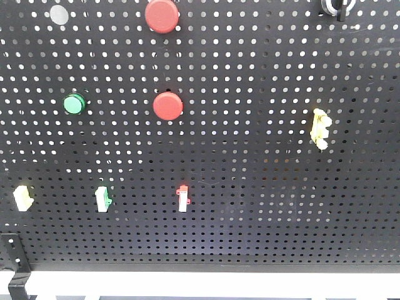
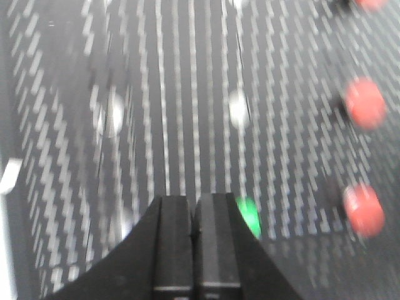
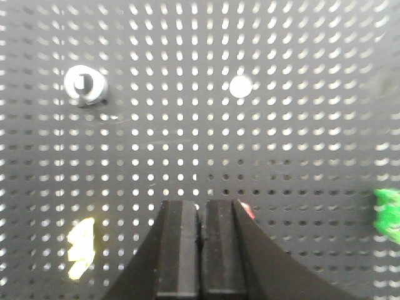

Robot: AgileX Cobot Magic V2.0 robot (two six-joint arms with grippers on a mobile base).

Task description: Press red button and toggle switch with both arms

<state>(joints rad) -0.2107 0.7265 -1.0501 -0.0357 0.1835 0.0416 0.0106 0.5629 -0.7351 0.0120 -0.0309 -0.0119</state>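
1. Exterior front-facing view: a black pegboard (image 1: 281, 206) stands upright. It carries an upper red button (image 1: 162, 15), a lower red button (image 1: 167, 106) and a green button (image 1: 74, 104) level with the lower one. A lower row holds a yellow switch (image 1: 22, 197), a green switch (image 1: 103, 199) and a red toggle switch (image 1: 182, 198). No arm shows in this view.
2. Left gripper (image 2: 194, 215), left wrist view: the fingers are pressed together with nothing between them. The picture is smeared. The green button sits just beside one fingertip. Both red buttons lie toward the right edge, well apart from the tips.
3. Right gripper (image 3: 201, 219), right wrist view: the fingers are pressed together and hold nothing. A sliver of red peeks out just behind one finger, judged to be the red toggle switch. Whether the tips touch it cannot be told.
4. Button step: judged not done at this moment, as the left tips are on neither red button. Which of the two is meant cannot be told.
5. Switch step: judged close, with the right tips lined up near the red switch. The lever's position is too small to read.
6. Left to do, by judgement: shift the left tips across to a red button and push, then nudge the switch lever with the right.
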